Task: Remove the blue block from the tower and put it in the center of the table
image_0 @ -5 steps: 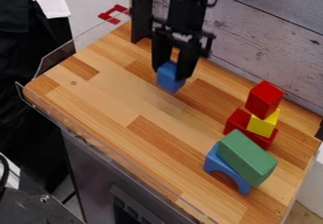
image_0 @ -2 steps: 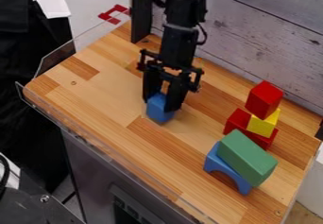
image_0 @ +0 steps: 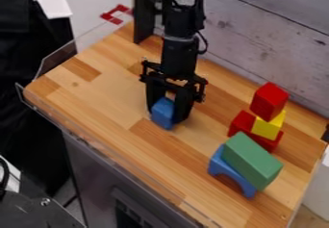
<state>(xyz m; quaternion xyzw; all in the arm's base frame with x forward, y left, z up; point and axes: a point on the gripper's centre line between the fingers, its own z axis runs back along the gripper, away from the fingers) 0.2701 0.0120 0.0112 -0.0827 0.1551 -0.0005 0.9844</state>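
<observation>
Gripper (image_0: 168, 118) around smooth, angular blue block (image_0: 163, 113) above wood-grained table (image_0: 103, 97).

no readable text, no labels, no legible numbers

Weathered plank wall (image_0: 270, 39), red bracket (image_0: 116, 14)

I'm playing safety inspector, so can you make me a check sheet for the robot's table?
Surface: wooden tabletop with light and dark strips.
Job's things: blue block near the middle; upper red block stacked above yellow block.
Clutter: green block on blue arch.
Gripper: down at the blue block.
Cables: black cable bowing out beside the arm.
Surroundings: plank wall behind.
</observation>
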